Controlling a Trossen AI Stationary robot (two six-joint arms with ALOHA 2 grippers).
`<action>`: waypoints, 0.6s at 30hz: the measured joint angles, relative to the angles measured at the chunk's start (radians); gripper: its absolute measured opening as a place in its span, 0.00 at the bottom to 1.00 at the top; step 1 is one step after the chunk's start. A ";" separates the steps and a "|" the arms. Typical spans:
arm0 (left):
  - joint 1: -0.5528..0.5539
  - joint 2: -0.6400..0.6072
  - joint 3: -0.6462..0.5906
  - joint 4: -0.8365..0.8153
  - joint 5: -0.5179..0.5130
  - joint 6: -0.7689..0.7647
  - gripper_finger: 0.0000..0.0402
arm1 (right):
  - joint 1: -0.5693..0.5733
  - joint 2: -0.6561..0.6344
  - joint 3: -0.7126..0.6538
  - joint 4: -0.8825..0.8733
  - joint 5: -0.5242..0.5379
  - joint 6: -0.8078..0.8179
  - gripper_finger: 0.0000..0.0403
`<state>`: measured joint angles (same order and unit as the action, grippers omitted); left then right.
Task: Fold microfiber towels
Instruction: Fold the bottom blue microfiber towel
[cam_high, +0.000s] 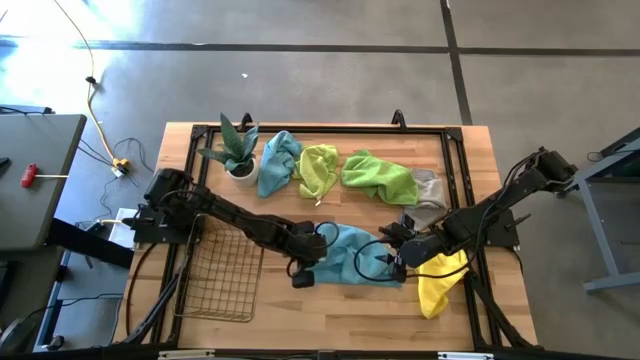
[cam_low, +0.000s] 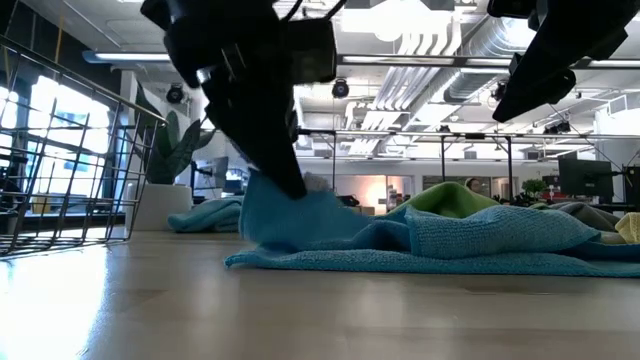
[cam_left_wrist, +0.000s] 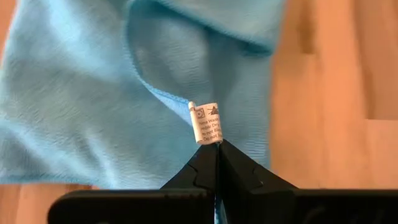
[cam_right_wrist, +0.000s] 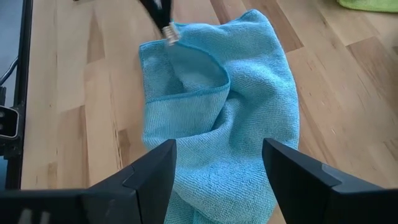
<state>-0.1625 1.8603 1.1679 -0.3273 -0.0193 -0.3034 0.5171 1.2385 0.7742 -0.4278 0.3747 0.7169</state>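
- The worktop (cam_high: 330, 300) carries everything; the wire-mesh basket (cam_high: 215, 280) sits on the far side of the left arm's jaws from the work, clear of the folding.
- The other towels, a second teal one (cam_high: 277, 160), two lime green (cam_high: 378, 175), a pale grey (cam_high: 430, 190) and a yellow (cam_high: 438, 280), lie apart from both sets of jaws, seemingly waiting their turn; the yellow one is partly hidden under the right arm.
- The teal towel (cam_high: 350, 255) being worked lies rumpled between the two sets of jaws, one edge curled over on itself.
- The left gripper (cam_left_wrist: 217, 148) has its jaws clenched on a corner of that towel, right at the white care label (cam_left_wrist: 206, 122), probably because a corner gives a clean edge to pull flat.
- The right gripper (cam_right_wrist: 217, 163) hangs above the opposite end with jaws partly open and nothing between them, likely lining up for a second corner.
- How much cloth sits inside the left jaws cannot be made out; only the label and a sliver of hem show.
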 joint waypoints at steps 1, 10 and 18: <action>-0.005 0.000 0.010 -0.005 0.010 0.002 0.00 | 0.000 0.000 0.000 0.000 0.001 0.001 0.58; -0.032 0.000 0.137 -0.117 0.044 0.099 0.00 | -0.001 0.000 0.000 0.040 0.041 0.012 0.58; -0.021 0.000 0.234 -0.251 0.012 0.171 0.00 | -0.002 0.000 0.000 0.117 0.032 0.086 0.58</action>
<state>-0.1831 1.8603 1.4019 -0.5779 -0.0069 -0.1327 0.5152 1.2388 0.7738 -0.3111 0.4064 0.8027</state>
